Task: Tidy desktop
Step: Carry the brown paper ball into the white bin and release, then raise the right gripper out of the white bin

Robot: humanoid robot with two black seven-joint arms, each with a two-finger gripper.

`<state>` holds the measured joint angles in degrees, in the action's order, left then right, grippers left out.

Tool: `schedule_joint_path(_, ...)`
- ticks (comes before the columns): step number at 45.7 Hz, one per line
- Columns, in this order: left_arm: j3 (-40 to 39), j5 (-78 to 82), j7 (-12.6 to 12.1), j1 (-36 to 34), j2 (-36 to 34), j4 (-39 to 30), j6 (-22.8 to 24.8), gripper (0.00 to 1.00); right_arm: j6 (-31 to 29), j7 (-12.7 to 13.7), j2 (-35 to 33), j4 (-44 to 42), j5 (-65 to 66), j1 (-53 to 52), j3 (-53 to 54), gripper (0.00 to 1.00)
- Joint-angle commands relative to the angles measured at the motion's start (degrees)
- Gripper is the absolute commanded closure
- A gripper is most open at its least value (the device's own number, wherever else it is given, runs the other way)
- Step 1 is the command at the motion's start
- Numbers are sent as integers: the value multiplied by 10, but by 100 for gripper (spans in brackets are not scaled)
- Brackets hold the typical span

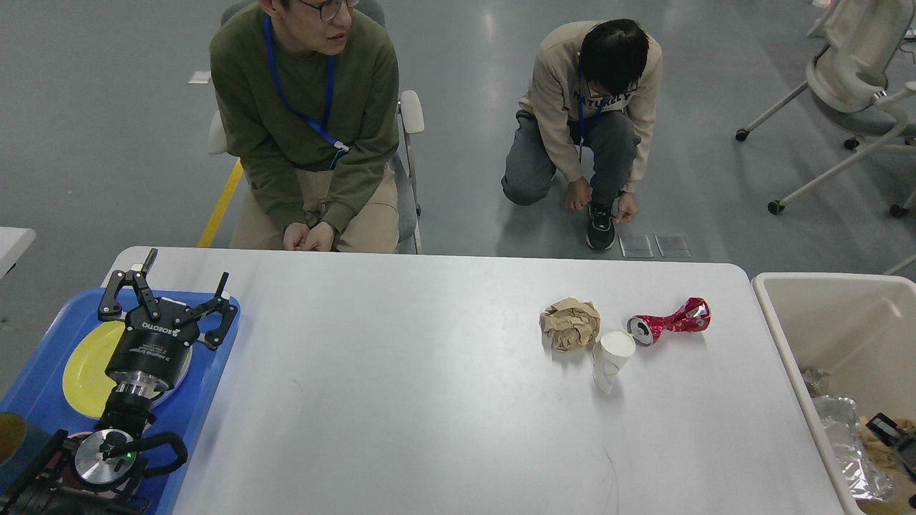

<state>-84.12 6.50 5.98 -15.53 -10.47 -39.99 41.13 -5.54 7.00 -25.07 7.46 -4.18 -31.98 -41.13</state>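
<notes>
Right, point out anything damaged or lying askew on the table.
Three bits of litter sit right of centre on the table: a crushed red can on its side, an upright paper cup, and a crumpled paper ball.

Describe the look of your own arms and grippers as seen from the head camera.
My left gripper is black, with two linked metal fingers on a round black body printed ROBOTIQ in white. Below it sit a silver wrist ring, a brushed-metal disc with a small green light, and a looping black cable. Only a small black piece of my right arm shows at the edge.
</notes>
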Motion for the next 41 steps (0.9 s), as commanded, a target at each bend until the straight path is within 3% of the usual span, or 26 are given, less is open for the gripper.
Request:
schedule_joint_path(1, 0, 0, 0, 1, -1, 0, 0, 4, 28, 9, 31, -18, -7, 25, 2, 100)
schedule_joint_path(23, -1, 0, 0, 1, 0, 0, 0, 4, 36, 26, 34, -15, -7, 28, 1, 98)
schedule_joint_path(28, -1, 0, 0, 0, -1, 0, 0, 4, 70, 22, 33, -16, -7, 27, 0, 28)
schedule_joint_path(31, -1, 0, 0, 0, 0, 0, 0, 4, 105, 22, 33, -13, -7, 27, 0, 1)
schedule_joint_path(41, 0, 0, 0, 1, -1, 0, 0, 4, 116, 22, 28, -9, -7, 26, 0, 0)
